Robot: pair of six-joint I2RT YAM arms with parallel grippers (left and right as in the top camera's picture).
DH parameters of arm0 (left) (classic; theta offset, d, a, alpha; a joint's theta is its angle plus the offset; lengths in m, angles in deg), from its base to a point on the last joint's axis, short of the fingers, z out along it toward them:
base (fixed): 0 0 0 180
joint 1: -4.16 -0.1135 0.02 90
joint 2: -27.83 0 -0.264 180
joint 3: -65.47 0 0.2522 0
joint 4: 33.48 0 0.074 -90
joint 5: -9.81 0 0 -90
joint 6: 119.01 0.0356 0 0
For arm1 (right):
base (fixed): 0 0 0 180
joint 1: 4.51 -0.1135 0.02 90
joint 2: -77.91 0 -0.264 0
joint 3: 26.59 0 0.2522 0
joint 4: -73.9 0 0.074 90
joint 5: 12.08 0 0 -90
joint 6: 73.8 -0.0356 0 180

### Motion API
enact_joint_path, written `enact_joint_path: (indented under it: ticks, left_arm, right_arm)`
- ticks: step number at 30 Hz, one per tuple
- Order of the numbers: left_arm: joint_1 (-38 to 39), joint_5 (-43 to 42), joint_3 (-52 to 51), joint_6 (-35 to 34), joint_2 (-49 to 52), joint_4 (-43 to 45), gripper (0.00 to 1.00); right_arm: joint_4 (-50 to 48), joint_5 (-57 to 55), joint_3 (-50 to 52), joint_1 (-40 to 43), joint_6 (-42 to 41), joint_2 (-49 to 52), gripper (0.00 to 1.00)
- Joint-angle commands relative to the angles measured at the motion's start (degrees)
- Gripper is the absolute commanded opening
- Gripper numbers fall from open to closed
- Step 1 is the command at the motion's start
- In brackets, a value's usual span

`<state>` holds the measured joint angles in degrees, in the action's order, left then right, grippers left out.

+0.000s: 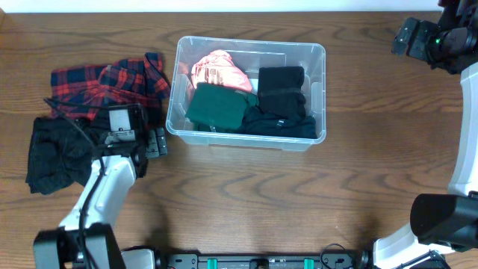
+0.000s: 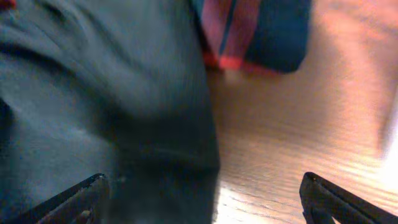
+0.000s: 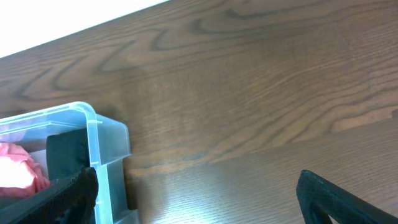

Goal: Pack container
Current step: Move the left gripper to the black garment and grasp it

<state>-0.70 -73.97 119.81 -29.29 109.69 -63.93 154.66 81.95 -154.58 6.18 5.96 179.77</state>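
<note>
We find the container [image 1: 246, 139] on the table [image 1: 299, 202], clothes [image 1: 216, 106] in it. Left of it lies a shirt [image 1: 104, 82]; before the shirt, a garment [image 1: 54, 155].

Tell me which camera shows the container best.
Overhead: the whole container shows, rim, walls and the clothes inside. The right wrist view catches only one corner of it. The left wrist view shows just a blurred sliver of it, along with dark cloth, plaid fabric and table.

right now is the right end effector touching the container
Apart. The overhead view shows a wide stretch of bare table between the right end effector and the right wall of the container.
</note>
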Motion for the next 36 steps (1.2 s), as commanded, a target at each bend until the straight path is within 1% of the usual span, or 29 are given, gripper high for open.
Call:
enact_joint_path:
  ticks: [1,8,14,15,16,17,18,19,20,22,25,29,31,34,36]
  left_arm:
    - [-0.28,4.68,0.92,-1.14,2.34,-0.11,0.98]
    - [-0.28,12.15,0.92,-1.07,5.73,0.61,0.98]
    - [-0.28,12.98,0.92,-1.05,10.69,2.86,0.98]
    - [-0.28,13.05,0.92,-1.07,11.45,3.19,0.99]
    - [-0.26,13.62,0.92,-1.14,12.11,3.52,0.97]
    - [-0.26,14.08,0.92,-1.14,12.59,3.61,0.91]
    - [-0.28,14.21,0.92,-1.14,12.96,3.69,0.8]
    - [-0.28,14.32,0.92,-1.14,12.98,3.76,0.68]
    - [-0.26,14.97,0.92,-1.14,12.96,3.85,0.51]
    - [-0.26,15.98,0.92,-1.22,12.9,4.26,0.29]
    - [-0.26,16.85,1.03,-1.66,12.74,4.37,0.06]
    - [-0.26,16.96,2.34,-5.33,10.95,1.73,0.06]
    - [-0.26,16.65,4.37,-6.71,8.74,-1.55,0.06]
    - [-0.26,15.3,9.84,-6.71,4.61,-9.55,0.06]
    - [-0.26,14.19,15.34,-6.69,1.62,-16.59,0.06]
  right_arm:
    - [0.09,-0.17,0.28,0.11,-0.61,0.04,0.99]
    - [0.09,-0.17,0.28,0.15,-0.61,0.04,0.99]
    - [0.09,-0.17,0.28,-0.07,-0.61,0.04,0.99]
    - [0.09,-0.17,0.28,-0.07,-0.61,0.04,0.99]
    - [0.09,-0.17,0.28,-0.07,-0.61,0.04,0.99]
    - [0.09,-0.17,0.28,-0.07,-0.61,0.04,0.99]
    - [0.09,-0.17,0.31,-0.04,-0.61,0.04,0.99]
    - [0.09,-0.17,0.28,-0.04,-0.61,0.04,0.99]
    - [0.09,-0.17,0.28,-0.04,-0.61,0.04,0.99]
    - [0.09,-0.17,0.28,-0.07,-0.61,0.04,0.99]
    - [0.09,-0.17,0.28,-0.24,-0.61,0.04,0.99]
    - [0.09,-0.17,0.28,-0.22,-0.61,0.04,0.99]
    - [0.09,-0.17,0.31,-0.22,-0.61,0.04,0.99]
    - [0.11,-0.17,0.28,-0.22,-0.61,0.04,0.99]
    - [0.09,-0.17,0.31,-0.22,-0.61,0.04,0.99]
